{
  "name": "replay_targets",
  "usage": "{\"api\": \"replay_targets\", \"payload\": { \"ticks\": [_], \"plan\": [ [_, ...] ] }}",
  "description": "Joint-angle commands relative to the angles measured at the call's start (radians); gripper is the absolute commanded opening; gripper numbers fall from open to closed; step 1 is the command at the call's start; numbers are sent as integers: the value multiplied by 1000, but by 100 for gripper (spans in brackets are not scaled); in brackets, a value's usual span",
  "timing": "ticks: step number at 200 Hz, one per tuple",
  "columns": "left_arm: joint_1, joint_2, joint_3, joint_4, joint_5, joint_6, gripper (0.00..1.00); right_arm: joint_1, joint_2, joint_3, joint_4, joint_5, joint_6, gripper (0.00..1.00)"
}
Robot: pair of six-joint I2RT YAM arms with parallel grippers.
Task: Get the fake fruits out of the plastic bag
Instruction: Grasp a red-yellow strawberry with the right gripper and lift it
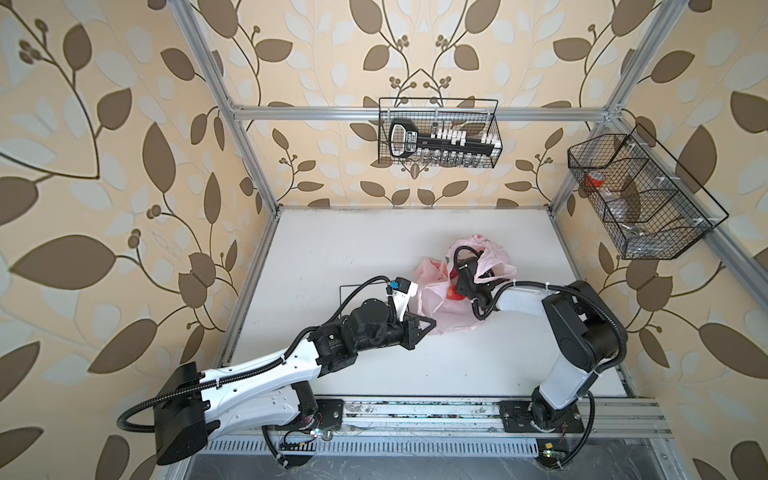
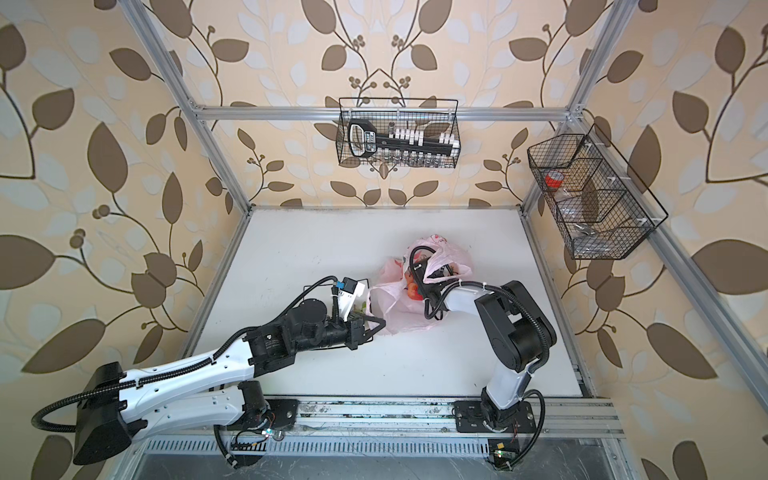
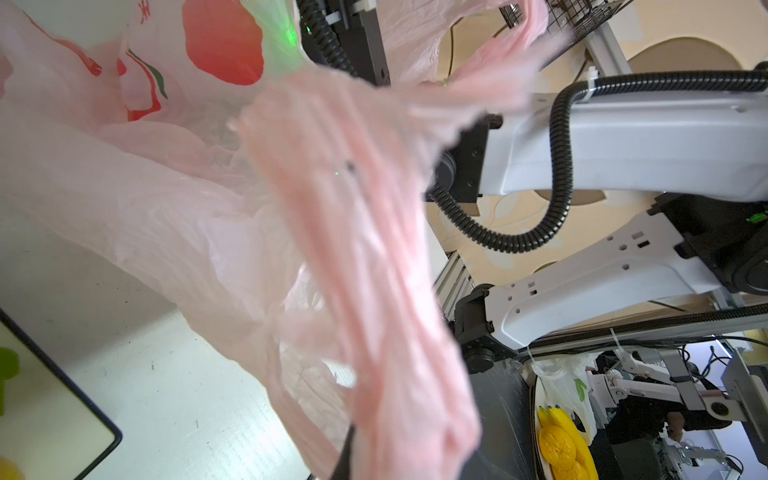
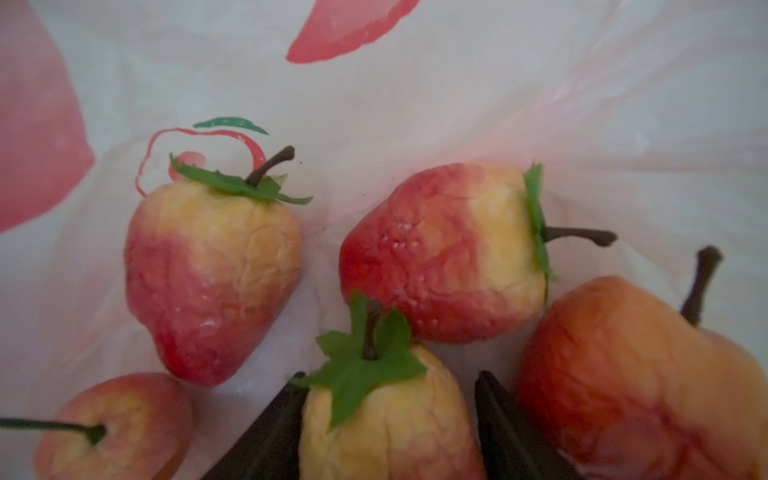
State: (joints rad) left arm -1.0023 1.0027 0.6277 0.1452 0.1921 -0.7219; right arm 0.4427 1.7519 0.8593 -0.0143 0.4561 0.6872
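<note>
Progress: mid-task. Five fake fruits (image 4: pixel 212 270) show inside plastic bag (image 1: pixel 432 299), middle of counter (image 1: pixel 332 249). Beside bag, plate (image 3: pixel 50 415) carries yellow and green bits at view's margin, likely fruit already out.
Hold: left tool (image 1: pixel 430 323) pinched shut on bag handle.
Reach: right tool (image 4: pixel 390 376) deep in bag, jaws apart astride strawberry (image 4: pixel 386 424); clamped or not, cannot tell.
Room: film crowds right tool, handle loop drapes its wrist, so lift-out may snag. Bare counter behind and before bag.
</note>
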Motion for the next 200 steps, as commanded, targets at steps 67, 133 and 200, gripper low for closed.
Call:
{"api": "replay_targets", "payload": {
  "ticks": [67, 133, 200],
  "plan": [
    [-7, -15, 7, 17, -28, 24, 0, -5, -107, -29, -3, -16, -37, 46],
    [-7, 11, 13, 21, -53, 9, 0, 0, -311, -166, 47, -168, -77, 46],
    [-5, 71, 70, -59, -114, 3, 0, 20, -546, -264, 68, -346, -119, 45]
  ]
}}
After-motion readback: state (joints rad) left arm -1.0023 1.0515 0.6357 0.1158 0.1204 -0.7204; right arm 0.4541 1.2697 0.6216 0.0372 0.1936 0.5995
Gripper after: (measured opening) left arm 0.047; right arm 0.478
